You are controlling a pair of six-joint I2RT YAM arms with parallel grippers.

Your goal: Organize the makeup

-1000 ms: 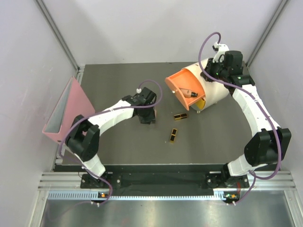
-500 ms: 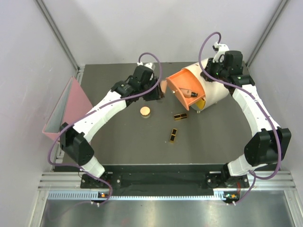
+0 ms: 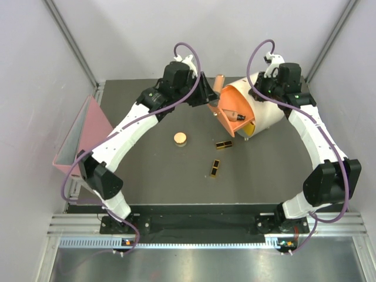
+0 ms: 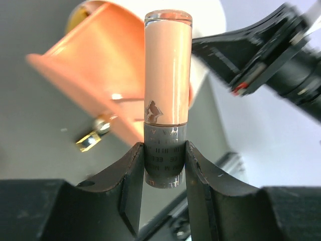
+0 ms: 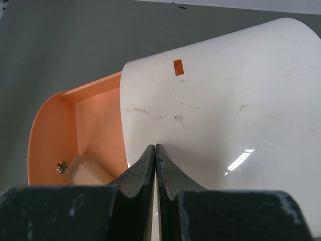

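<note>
My left gripper (image 3: 210,94) is shut on the dark end of a peach tube (image 4: 168,70) and holds it in the air at the rim of the open orange drawer (image 3: 226,108); the tube also shows in the top view (image 3: 218,81). A second peach tube (image 3: 237,115) lies inside that drawer. The round peach-tan compact (image 3: 180,138) lies on the dark table. Two black-and-gold cases (image 3: 223,144) (image 3: 215,168) lie near the table's middle. My right gripper (image 5: 155,153) is shut and empty, resting on top of the cream box (image 5: 225,120).
The cream box (image 3: 267,114) with its orange drawer pulled out stands at the back right. A pink binder (image 3: 82,138) leans at the left wall. Grey walls enclose the table on three sides.
My left arm has lifted the peach tube from beside the compact and carried it back and right to the drawer's rim. The compact is now uncovered. The right arm has not moved.
</note>
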